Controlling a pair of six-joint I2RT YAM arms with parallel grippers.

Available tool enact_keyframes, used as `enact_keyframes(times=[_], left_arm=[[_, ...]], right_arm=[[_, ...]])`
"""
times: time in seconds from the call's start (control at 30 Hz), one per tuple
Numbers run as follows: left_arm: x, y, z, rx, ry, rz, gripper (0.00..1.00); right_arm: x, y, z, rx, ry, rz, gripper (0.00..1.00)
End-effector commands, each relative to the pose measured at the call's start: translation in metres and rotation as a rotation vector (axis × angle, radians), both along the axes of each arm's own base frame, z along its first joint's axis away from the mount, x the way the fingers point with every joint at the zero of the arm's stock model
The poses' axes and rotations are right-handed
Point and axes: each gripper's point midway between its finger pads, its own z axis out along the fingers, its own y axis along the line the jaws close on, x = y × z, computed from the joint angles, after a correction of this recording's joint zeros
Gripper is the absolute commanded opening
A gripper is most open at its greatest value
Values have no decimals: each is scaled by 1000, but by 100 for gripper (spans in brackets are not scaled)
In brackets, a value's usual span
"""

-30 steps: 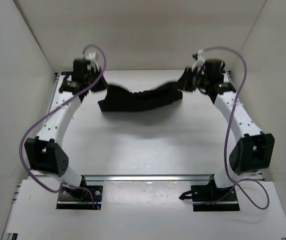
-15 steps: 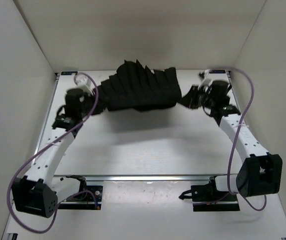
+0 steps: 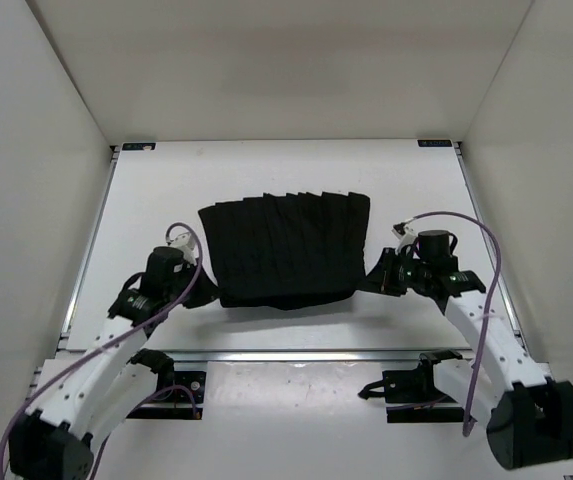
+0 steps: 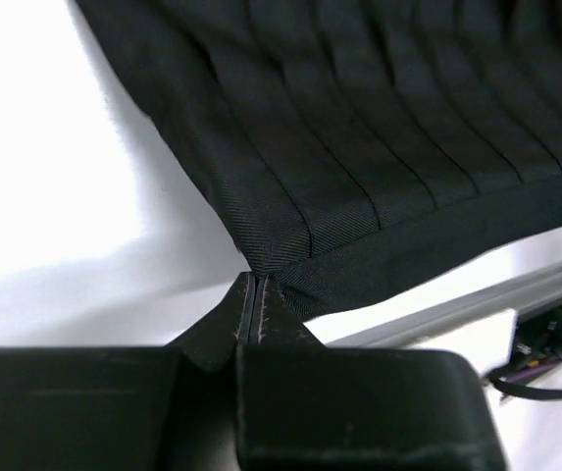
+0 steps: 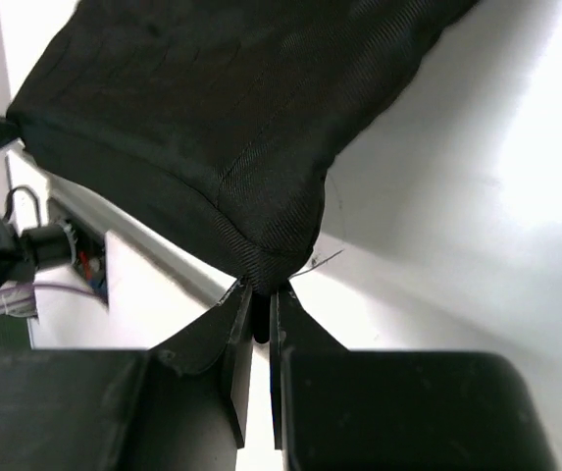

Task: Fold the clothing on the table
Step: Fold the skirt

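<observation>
Fingers [image 4: 217, 329] of the left gripper [image 4: 251, 294] are pressed tight together on the near left corner of the black pleated skirt [image 4: 359, 147], whose hem band runs off to their right. The right gripper [image 5: 258, 294] pinches the near right corner the same way, its fingers [image 5: 207, 339] showing only a thin slit between the tips. Beyond both sets of fingers the skirt hangs spread out above the white table [image 3: 266, 180], with the pleats running away from them and the near edge stretched between the two grips. A metal rail [image 3: 296, 353] runs along the table edge behind the fingers, toward the arm bases.
</observation>
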Motion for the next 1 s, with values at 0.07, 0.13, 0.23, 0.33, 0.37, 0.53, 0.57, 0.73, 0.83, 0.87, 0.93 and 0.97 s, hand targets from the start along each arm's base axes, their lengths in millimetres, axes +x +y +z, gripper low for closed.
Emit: enact_keyframes(times=[0.07,0.13,0.23,0.33,0.37,0.53,0.57,0.73,0.83,0.87,0.93,0.97], left_arm=[[-27,18,15,-1,5,56,0],[-35,17,21,-11,4,44,0],[-43,21,36,-24,-15,46,0],[-48,23,70,-50,-67,59,0],[-50,24,73,-47,-65,61,0],[-20,17,120,-61,-171,53,0],[-15,17,118,-51,-167,53,0],[37,13,83,-79,-123,73,0],[66,18,65,-82,-103,129,0],[76,19,61,-69,-100,139,0],[93,24,53,-54,-86,157,0],[102,22,47,-56,-72,158,0]], right_arm=[[-41,-4,8,42,21,-9,0],[-52,1,27,72,-68,37,0],[-70,1,47,75,-178,68,0],[-91,-2,63,61,-223,85,0],[-92,-2,73,62,-255,88,0],[-79,-10,78,-49,-230,58,0],[-71,-12,74,-77,-217,53,0],[-15,-24,58,-56,-160,-53,0],[19,-21,43,28,-134,-77,0],[31,-18,39,96,-111,-68,0],[51,-17,36,121,-105,-91,0],[64,-16,45,131,-132,-100,0]])
